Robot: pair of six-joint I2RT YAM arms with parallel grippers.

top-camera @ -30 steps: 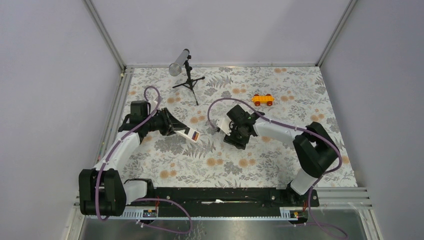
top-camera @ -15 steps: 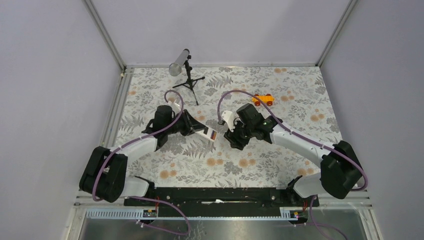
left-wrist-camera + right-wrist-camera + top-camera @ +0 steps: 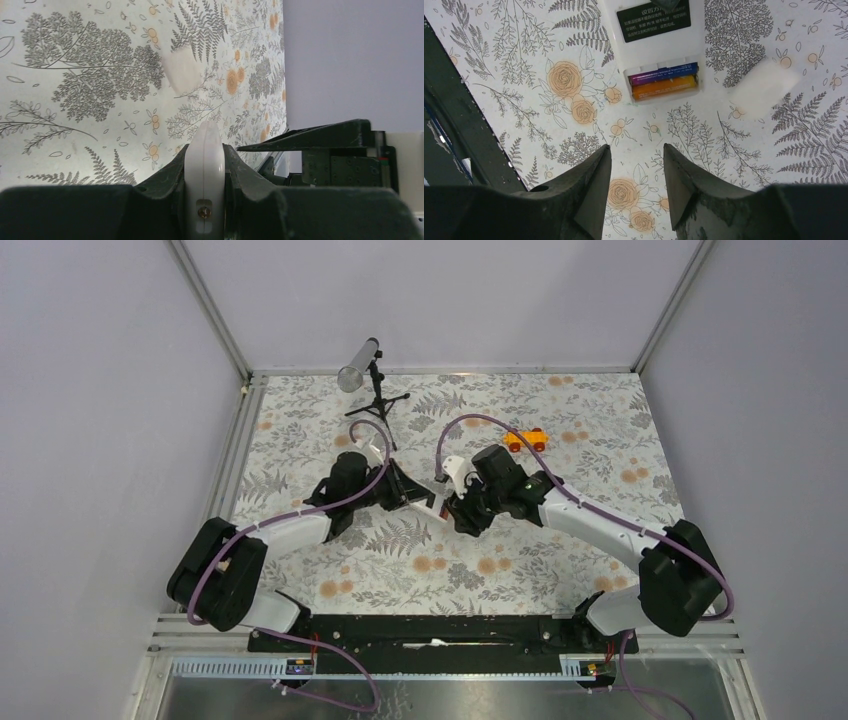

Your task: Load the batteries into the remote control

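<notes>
From above, my left gripper (image 3: 415,498) was clamped on the remote control (image 3: 432,506), and my right gripper (image 3: 453,512) was just beside it. At the left wrist, my fingers (image 3: 160,187) pinched its white edge. At the right wrist, my jaws stood apart and empty over the batteries (image 3: 665,82), which lay side by side in its open compartment.

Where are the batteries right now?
In the right wrist view, the batteries sit side by side in the open back compartment of the remote control, just ahead of the right end effector.

orange toy car (image 3: 526,439), tripod (image 3: 378,400), floral tablecloth (image 3: 590,540)
</notes>
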